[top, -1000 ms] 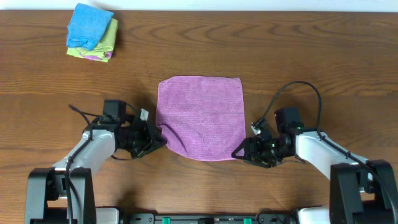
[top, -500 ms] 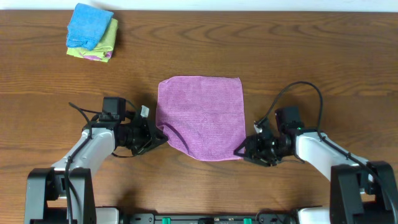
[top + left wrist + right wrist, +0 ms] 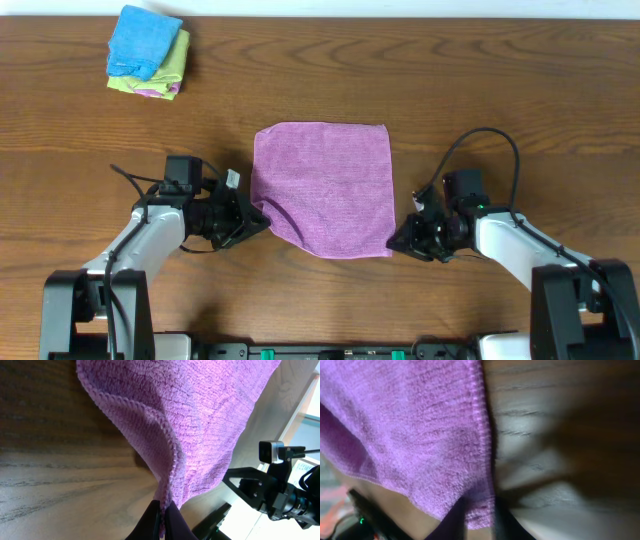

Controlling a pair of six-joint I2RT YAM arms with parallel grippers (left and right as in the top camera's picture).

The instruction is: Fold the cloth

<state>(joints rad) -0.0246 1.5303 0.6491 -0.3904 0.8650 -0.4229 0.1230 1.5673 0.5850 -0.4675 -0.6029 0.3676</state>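
Left hand (image 3: 264, 222) pinches a near cloth (image 3: 325, 185) corner and right hand is closing on the other.

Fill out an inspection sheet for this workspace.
Surface: dark wooden table, grain bare.
Job's things: purple square microfibre cloth, spread out, unfolded.
Clutter: folded bright blue cloth on folded light green cloth, far left.
Grippers: left gripper jaws shut on the purple cloth's near left corner; right gripper jaws closing on its near right corner.
Cables: black cable loops above the right arm.
Surroundings: nothing seen.
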